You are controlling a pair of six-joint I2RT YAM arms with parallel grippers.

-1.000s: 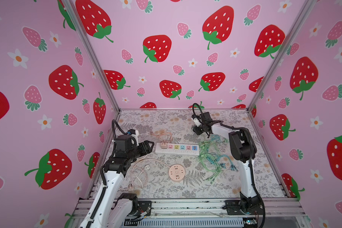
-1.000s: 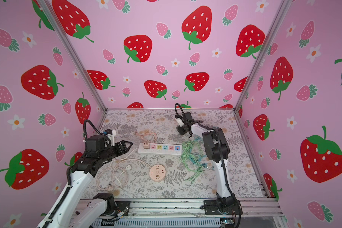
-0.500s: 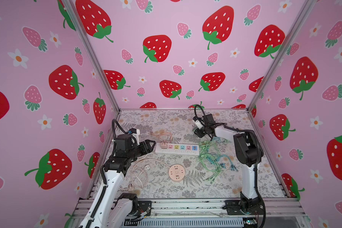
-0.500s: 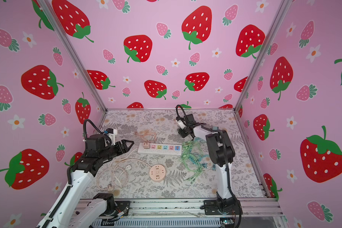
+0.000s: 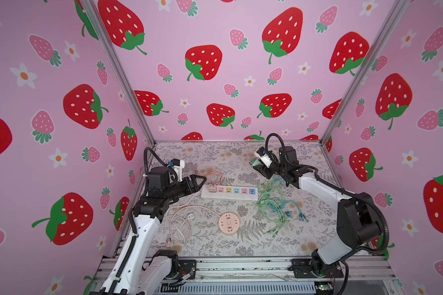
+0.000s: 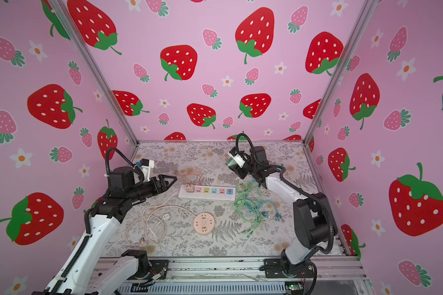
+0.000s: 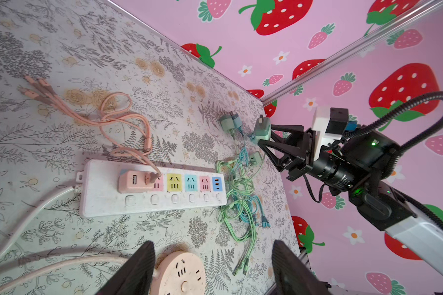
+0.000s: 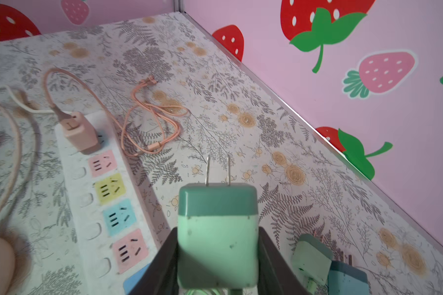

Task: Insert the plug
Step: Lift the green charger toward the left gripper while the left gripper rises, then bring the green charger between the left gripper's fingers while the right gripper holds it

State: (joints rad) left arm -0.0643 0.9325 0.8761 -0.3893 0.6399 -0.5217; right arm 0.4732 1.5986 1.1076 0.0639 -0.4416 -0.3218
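Green plug [image 8: 216, 229] clamped in right gripper [image 7: 265, 136], aloft, well apart from power strip [image 5: 228, 197]; insertion pending; left gripper [image 5: 202, 181] apart, empty

The plug [image 8: 216, 237] in my right claw [image 7: 265, 135] is smooth two-tone green plastic, matt and slightly scuffed, with two bare shiny metal prongs [image 8: 207, 171]. The fingers [image 7: 138, 270] of my left claw [image 7: 212, 245] are matt black plastic with fine ribbing. The power strip [image 7: 108, 199] is white, faintly speckled plastic with pastel plastic socket faces. The round socket [image 7: 182, 273] is smooth peach plastic. The pink cable [image 7: 118, 120] and green cables [image 7: 241, 204] have soft matt sheaths. The tabletop [image 7: 62, 63] wears a matt leaf-printed covering. The frame posts [image 5: 118, 69] are brushed metal, and the walls [image 5: 215, 25] are matt printed sheet.
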